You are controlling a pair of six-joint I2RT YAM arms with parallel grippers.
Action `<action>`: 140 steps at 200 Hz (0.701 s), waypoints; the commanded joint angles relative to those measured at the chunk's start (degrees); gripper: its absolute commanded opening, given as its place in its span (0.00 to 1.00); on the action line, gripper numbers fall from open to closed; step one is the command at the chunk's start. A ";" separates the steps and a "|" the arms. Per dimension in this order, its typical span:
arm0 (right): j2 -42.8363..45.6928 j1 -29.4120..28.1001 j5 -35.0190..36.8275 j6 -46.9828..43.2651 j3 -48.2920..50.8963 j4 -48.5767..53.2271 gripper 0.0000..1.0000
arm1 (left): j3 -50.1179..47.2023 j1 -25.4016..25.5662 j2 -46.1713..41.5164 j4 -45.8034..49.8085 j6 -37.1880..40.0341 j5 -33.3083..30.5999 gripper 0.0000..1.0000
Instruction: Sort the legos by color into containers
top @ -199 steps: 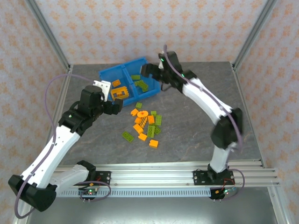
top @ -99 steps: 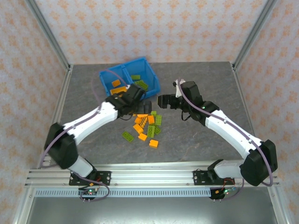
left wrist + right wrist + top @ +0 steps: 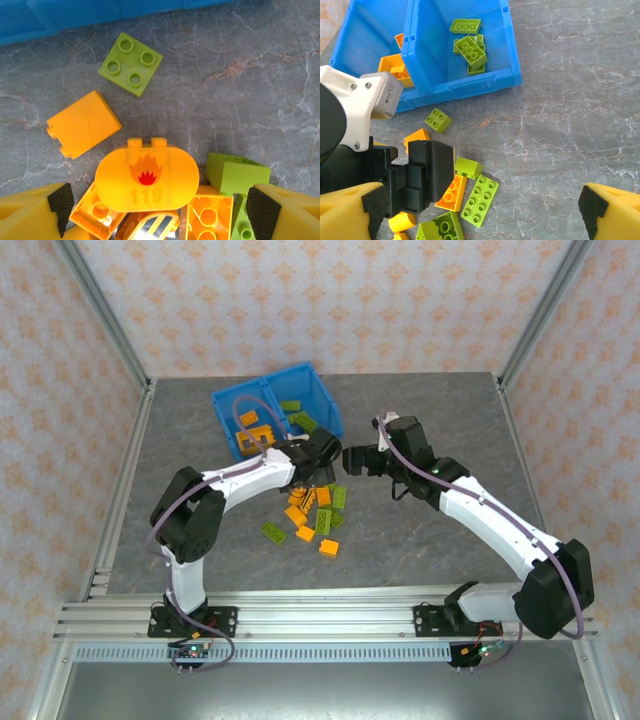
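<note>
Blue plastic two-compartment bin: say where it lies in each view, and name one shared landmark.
Top external: the blue plastic bin sits above centre, slightly left.
Left wrist: the bin's wall is a strip along the top-left edge.
Right wrist: the bin is in the upper left, both compartments in view.
Shared landmark: the heap of loose orange and green bricks just before its near wall.

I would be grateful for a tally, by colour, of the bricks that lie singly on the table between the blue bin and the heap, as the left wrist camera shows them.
Olive-green brick, studs up: 1
Orange brick, lying on its side: 1
Total: 2
</note>
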State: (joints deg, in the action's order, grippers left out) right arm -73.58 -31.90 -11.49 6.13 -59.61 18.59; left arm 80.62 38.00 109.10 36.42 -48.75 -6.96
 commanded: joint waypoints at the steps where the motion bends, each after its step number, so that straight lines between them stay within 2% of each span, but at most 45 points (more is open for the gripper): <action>1: 1.03 -0.14 0.64 -0.74 -0.08 1.02 0.99 | 2.46 -0.37 2.86 0.97 -1.89 -3.97 0.89; 54: 0.95 -0.17 0.68 0.00 0.03 1.41 0.99 | 1.94 -1.31 5.94 0.12 -2.04 -2.19 0.87; 92: 1.07 -0.17 0.96 0.34 -0.15 1.74 0.99 | -0.81 -2.14 6.42 -3.09 -2.39 0.01 0.78; 140: 1.06 -0.12 1.13 1.40 -0.33 1.98 0.99 | -3.10 -2.14 5.67 -4.35 -2.13 1.33 0.75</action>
State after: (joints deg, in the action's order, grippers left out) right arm -73.58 -31.90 -10.92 6.63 -59.61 19.73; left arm 79.59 35.90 114.87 32.58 -50.11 -6.28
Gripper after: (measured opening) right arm 0.994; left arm 0.754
